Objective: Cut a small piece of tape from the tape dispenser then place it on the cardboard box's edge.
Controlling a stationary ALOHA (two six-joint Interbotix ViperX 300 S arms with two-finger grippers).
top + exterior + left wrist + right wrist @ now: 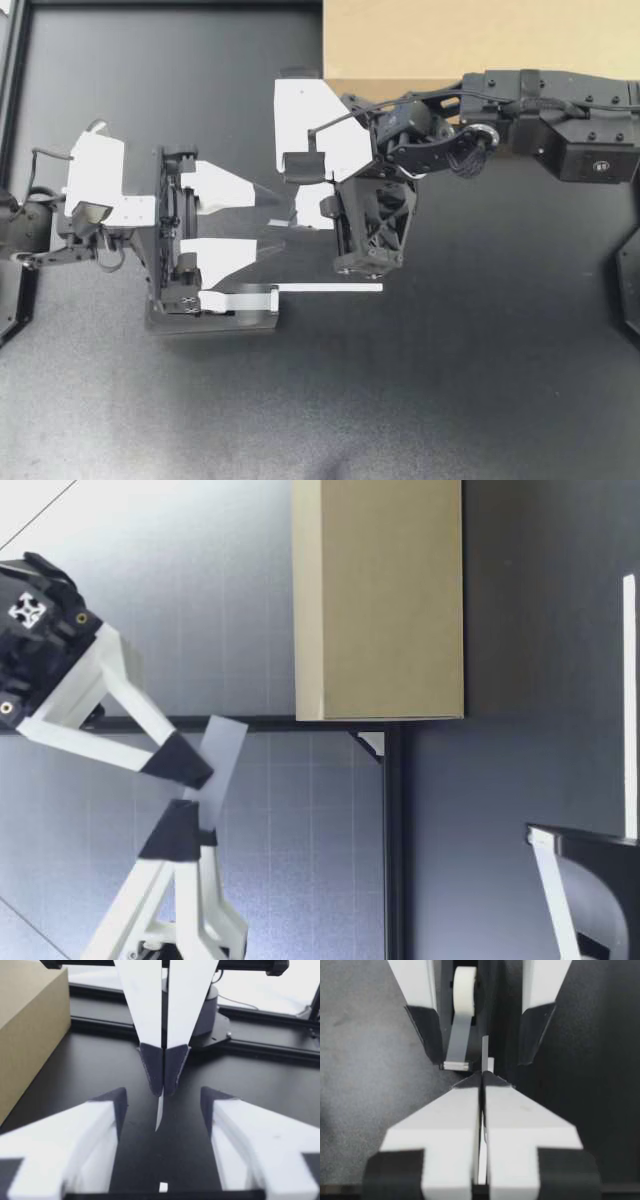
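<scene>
Right gripper (305,215): fingers pressed flat together, pinching the tape piece (159,1112) at the tips. It is angled steeply down, well above the table (480,380). The tape piece hangs free below the pinch; in the low view it shows as a pale tilted strip (222,765).

Left gripper (283,225): fingers apart, nothing in them. It is raised too, facing the right gripper tip to tip. From the left wrist, the tape piece sits in the gap just ahead of the fingertips (116,1102) and touches neither.

Tape dispenser (215,312): black, on the table under the left gripper. The right wrist view shows the tape roll (465,982) with tape running to the cutter end.
A thin white strip (330,288) sticks out from the dispenser toward my right, low by the table. Can't tell what it is.

Cardboard box (480,40): plain brown, upright at the back of the table on my right side, behind the right arm. It is apart from the tape piece.

Surface: matte black, slightly textured, with black frame rails (12,120) along the edges.
Room: the low view shows a pale grey wall (250,900) behind the box, with a faint grid and a black post and rail across it. The left wrist view is bright beyond the far rails.
</scene>
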